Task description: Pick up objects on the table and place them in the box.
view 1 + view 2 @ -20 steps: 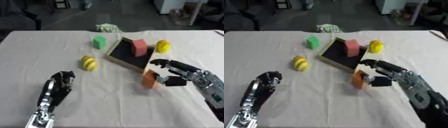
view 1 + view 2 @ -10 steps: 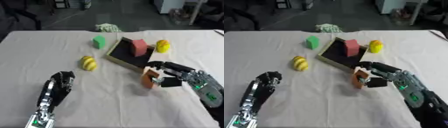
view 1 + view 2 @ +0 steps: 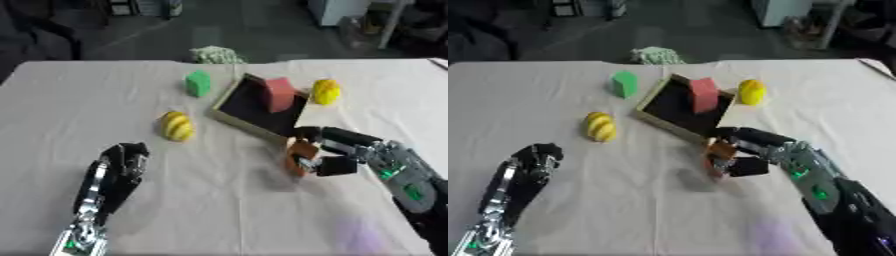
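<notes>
A big table fills most of the view, and a pale cloth covers its top. The cloth is a soft cream colour. At the far edge of the table sits a small crumpled thing, pale green and white, like a bunched-up rag. Behind the table the floor is dark grey. Something white stands far back on the right. More dark things stand at the far left, too blurry to tell what they are.
</notes>
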Robot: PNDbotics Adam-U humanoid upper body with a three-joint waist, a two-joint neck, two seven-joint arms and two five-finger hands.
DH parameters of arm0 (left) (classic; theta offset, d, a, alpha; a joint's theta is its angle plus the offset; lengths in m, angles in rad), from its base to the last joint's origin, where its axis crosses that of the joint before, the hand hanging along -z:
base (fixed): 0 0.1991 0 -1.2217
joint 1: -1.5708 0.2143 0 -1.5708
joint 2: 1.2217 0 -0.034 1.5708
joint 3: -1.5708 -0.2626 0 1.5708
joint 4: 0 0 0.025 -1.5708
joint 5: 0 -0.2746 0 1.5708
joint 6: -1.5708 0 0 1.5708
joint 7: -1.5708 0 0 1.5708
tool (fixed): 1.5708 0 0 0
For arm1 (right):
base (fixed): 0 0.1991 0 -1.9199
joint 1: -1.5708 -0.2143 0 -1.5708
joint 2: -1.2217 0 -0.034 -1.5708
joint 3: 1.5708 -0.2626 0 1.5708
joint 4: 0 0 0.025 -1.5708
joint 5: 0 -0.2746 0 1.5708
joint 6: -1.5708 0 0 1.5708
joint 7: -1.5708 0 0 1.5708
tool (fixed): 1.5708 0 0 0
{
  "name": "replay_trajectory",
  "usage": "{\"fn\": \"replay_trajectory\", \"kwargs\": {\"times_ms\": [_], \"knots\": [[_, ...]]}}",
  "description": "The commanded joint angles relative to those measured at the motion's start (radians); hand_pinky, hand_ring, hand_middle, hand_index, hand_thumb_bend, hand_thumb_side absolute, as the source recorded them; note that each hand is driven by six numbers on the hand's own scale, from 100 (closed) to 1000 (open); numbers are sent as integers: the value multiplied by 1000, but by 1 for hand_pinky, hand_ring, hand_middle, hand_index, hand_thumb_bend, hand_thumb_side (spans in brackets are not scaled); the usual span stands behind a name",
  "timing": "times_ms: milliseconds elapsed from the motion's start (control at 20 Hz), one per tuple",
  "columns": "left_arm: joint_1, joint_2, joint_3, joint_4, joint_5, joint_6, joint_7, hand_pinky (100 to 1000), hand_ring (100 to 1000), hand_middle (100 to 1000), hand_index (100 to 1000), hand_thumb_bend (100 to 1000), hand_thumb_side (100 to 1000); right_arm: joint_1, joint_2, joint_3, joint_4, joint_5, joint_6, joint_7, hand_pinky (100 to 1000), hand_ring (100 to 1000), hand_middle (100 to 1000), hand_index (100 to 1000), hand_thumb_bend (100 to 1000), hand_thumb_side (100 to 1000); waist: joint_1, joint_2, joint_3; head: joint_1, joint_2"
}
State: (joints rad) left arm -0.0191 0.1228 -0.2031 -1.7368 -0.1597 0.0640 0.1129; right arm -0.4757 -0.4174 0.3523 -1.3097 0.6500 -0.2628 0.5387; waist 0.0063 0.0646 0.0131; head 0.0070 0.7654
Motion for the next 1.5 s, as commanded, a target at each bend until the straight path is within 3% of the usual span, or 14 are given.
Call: {"fn": "replay_trajectory", "kwargs": {"times_ms": [50, 150, 300, 500, 800, 1000, 1050, 1250, 1500], "knots": [[-7, 5, -2, -9, 2, -2, -3, 712, 690, 622, 571, 134, 584, -22, -9, -6, 2, 41, -4, 7, 871, 948, 964, 1000, 100, 694, -1, -8, 2, -3, 5], [-6, 5, -2, -9, 2, -2, -3, 712, 690, 623, 571, 135, 584, -22, -9, -9, 7, 69, -3, 2, 871, 947, 961, 1000, 100, 602, -2, -8, 3, -2, 5], [-7, 5, -1, -8, 2, -2, -3, 712, 691, 623, 571, 134, 585, -22, -8, -15, 15, 102, 2, -15, 855, 926, 942, 994, 100, 389, -2, -9, 4, -2, 5], [-7, 6, -1, -7, 2, -2, -3, 712, 691, 623, 571, 134, 585, -19, -7, -20, 29, 129, 2, -47, 806, 877, 897, 947, 100, 228, -3, -9, 6, -2, 5], [-8, 6, -1, -6, 2, -2, -2, 713, 692, 623, 571, 131, 586, -14, -8, -27, 37, 116, -4, -106, 634, 707, 774, 795, 100, 215, -5, -8, 8, -1, 5], [-8, 5, -1, -5, 2, -3, -2, 713, 692, 623, 571, 131, 586, -15, -10, -25, 38, 101, -5, -128, 634, 707, 774, 795, 100, 215, -5, -8, 8, -1, 5], [-8, 5, -1, -6, 2, -3, -2, 713, 692, 623, 571, 125, 587, -19, -4, -32, 29, 94, -10, -135, 484, 551, 612, 643, 100, 200, -4, -8, 8, -2, 5], [-8, 6, -2, -7, 3, -2, -2, 713, 693, 624, 572, 125, 588, -42, -11, -36, -24, 30, -16, -167, 467, 538, 582, 629, 100, 198, -3, -8, 8, -5, 5], [-9, 3, -5, -9, 4, -2, -5, 713, 693, 624, 572, 124, 588, -114, -24, -50, -36, -67, 24, -141, 478, 548, 589, 638, 100, 198, 3, -6, 18, -11, 5]]}}
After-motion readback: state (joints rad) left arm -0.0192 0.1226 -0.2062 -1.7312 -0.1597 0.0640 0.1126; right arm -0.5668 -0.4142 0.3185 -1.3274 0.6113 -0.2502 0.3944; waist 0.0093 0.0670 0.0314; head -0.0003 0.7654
